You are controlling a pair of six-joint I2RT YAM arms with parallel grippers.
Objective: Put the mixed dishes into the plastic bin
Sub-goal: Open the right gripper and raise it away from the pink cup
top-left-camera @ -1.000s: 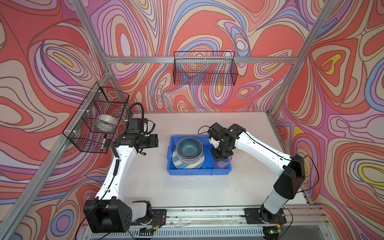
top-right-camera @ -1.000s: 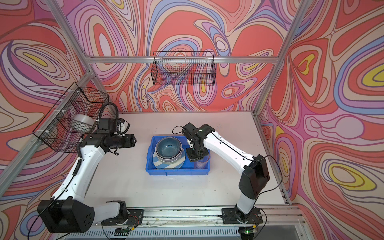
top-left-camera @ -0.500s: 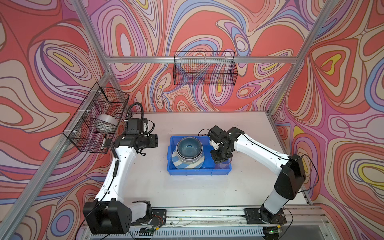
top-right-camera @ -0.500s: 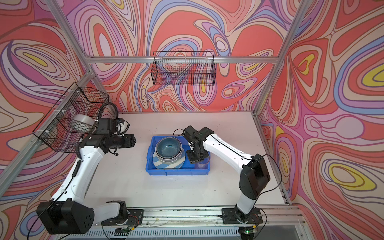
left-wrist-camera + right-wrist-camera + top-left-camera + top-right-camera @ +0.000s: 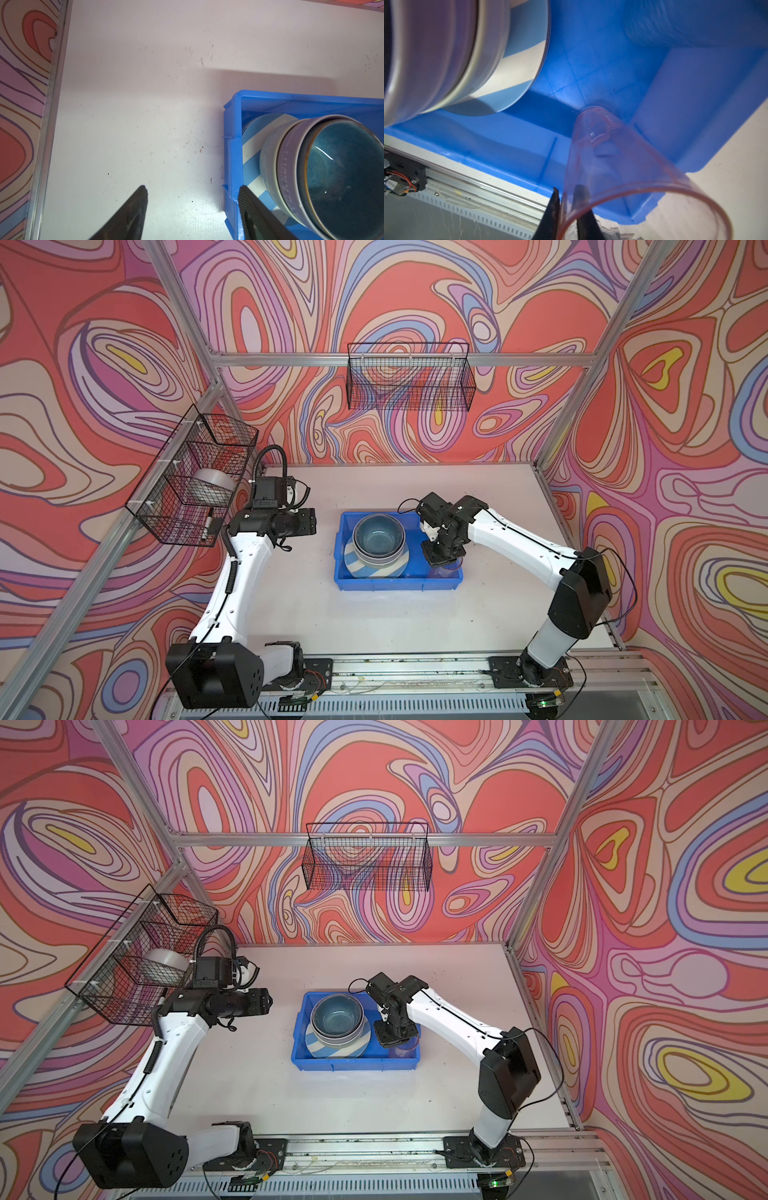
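The blue plastic bin [image 5: 395, 585] [image 5: 353, 1064] sits mid-table. It holds a striped plate [image 5: 357, 566] [image 5: 253, 141] under nested bowls, the top one teal [image 5: 378, 537] [image 5: 337, 1017] [image 5: 340, 170]. A pink translucent tumbler [image 5: 623, 155] [image 5: 446, 570] [image 5: 402, 1051] stands upright in the bin's near right corner. My right gripper [image 5: 568, 191] [image 5: 441, 561] straddles its rim, one finger inside and one outside. Its jaws are slightly parted, wider than the wall. My left gripper [image 5: 192, 191] [image 5: 309, 526] hovers open and empty beside the bin's left wall [image 5: 232, 145].
A black wire basket [image 5: 195, 481] on the left frame holds a white roll [image 5: 214, 485]. A second wire basket [image 5: 409, 381] hangs on the back wall. An aluminium rail [image 5: 395, 668] runs along the table's front edge.
My right gripper has lowered the tumbler into the bin's near right corner and its jaws have loosened off the rim. The left arm has not moved.
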